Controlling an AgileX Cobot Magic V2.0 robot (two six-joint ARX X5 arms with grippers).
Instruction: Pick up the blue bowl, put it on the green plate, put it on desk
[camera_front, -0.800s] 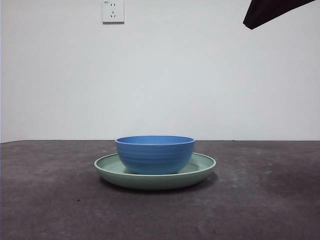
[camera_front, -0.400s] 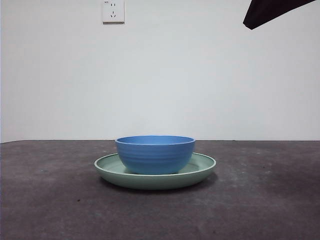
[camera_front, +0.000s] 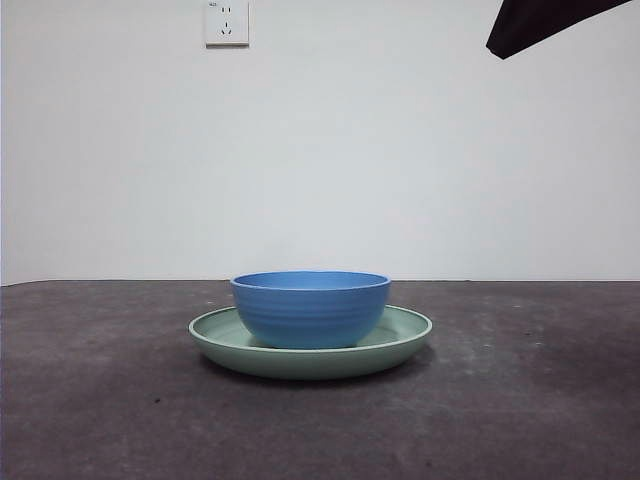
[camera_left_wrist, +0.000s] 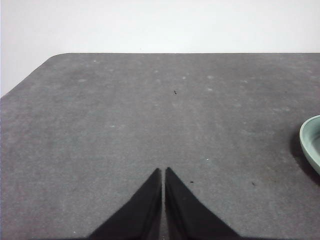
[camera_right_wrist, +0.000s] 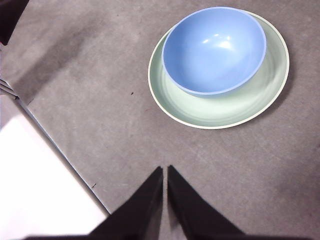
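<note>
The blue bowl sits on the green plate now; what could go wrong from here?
1. The blue bowl sits roughly centred on the green plate; lifting it carelessly may tip or drag the plate.
2. The right gripper is shut and apart from the bowl; it must open before it can grasp the rim.

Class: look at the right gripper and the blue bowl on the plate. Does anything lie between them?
Nothing visible does. Only bare desk separates the shut right gripper from the bowl, which sits in the plate.
</note>
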